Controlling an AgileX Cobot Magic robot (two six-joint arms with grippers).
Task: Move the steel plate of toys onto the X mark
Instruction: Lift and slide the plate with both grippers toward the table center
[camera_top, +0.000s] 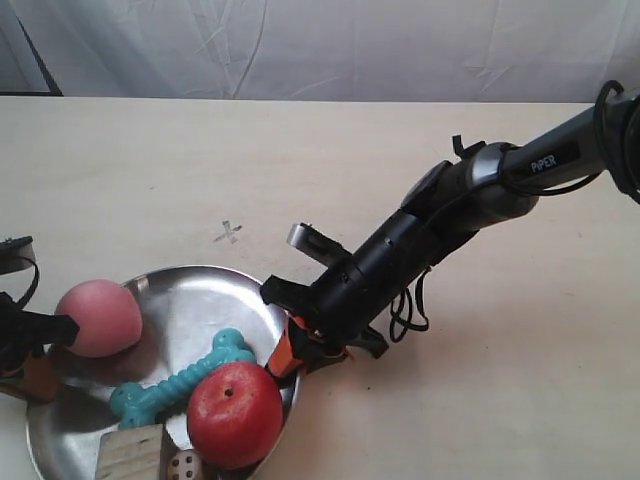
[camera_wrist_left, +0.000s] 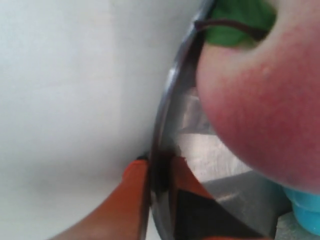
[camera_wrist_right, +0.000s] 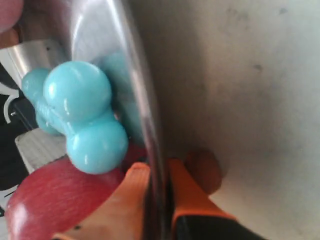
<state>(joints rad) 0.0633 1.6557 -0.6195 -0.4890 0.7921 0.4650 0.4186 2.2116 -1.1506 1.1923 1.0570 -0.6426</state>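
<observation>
Shiny steel plate (camera_top: 185, 295) — apparently between orange fingers (camera_wrist_right: 125, 200).

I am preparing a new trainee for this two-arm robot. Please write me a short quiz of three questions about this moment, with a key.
1. True or false: the steel plate already covers the X mark.
2. Which toy lies nearest the right gripper? A) pink peach B) red apple C) wooden cube
3. Fill in: the left gripper and the right gripper are both shut on the plate's ____.

Key: 1 false; 2 B; 3 rim.
</observation>
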